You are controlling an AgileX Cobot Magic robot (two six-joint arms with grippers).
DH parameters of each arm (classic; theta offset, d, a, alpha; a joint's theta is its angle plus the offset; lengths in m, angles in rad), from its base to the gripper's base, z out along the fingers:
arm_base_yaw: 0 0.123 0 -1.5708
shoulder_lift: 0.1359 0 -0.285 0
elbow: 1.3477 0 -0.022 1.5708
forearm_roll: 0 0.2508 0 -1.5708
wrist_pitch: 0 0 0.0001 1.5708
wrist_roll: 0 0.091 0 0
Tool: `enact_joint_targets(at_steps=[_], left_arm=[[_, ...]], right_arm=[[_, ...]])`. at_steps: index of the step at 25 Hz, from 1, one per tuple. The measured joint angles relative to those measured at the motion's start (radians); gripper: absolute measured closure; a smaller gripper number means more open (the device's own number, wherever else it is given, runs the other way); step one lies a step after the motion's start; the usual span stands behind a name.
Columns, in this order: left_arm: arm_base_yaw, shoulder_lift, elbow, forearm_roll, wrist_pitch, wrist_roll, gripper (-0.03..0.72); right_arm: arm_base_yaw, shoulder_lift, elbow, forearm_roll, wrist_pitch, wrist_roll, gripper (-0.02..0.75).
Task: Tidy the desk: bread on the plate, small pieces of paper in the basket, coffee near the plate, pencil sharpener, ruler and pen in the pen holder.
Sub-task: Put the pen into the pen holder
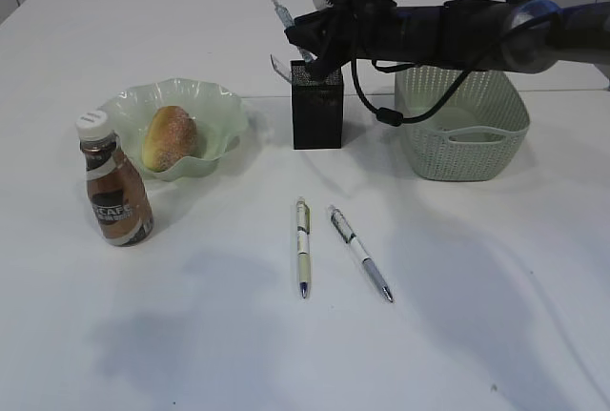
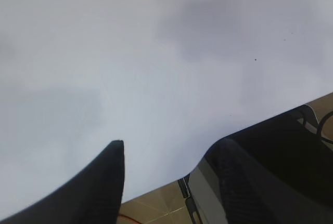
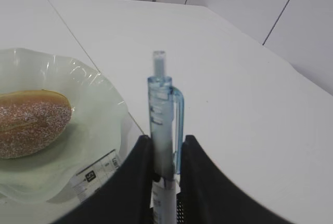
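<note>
The right gripper is clamped on a blue-clipped pen, held upright over the black mesh pen holder, so the pen-stowing step is in hand; next it likely needs lowering, then release. A ruler already leans in the holder at its 10 o'clock corner (it could snag the tip). Two more pens lie at the holder's 6 o'clock. The left gripper hangs with fingers apart over bare desk, holding nothing
</note>
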Motion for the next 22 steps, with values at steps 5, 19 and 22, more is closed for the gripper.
enact_joint_targets(at_steps=[5,19,22], left_arm=[[0.0,0.0,0.0,0.0,0.0,0.0,0.286],[0.0,0.0,0.0,0.0,0.0,0.0,0.286],[0.0,0.0,0.0,0.0,0.0,0.0,0.286]], right_arm=[[0.0,0.006,-0.004,0.0,0.0,-0.001,0.575],[0.0,-0.024,-0.004,0.0,0.075,0.121,0.319],[0.0,-0.048,-0.007,0.0,0.153,0.173,0.319]])
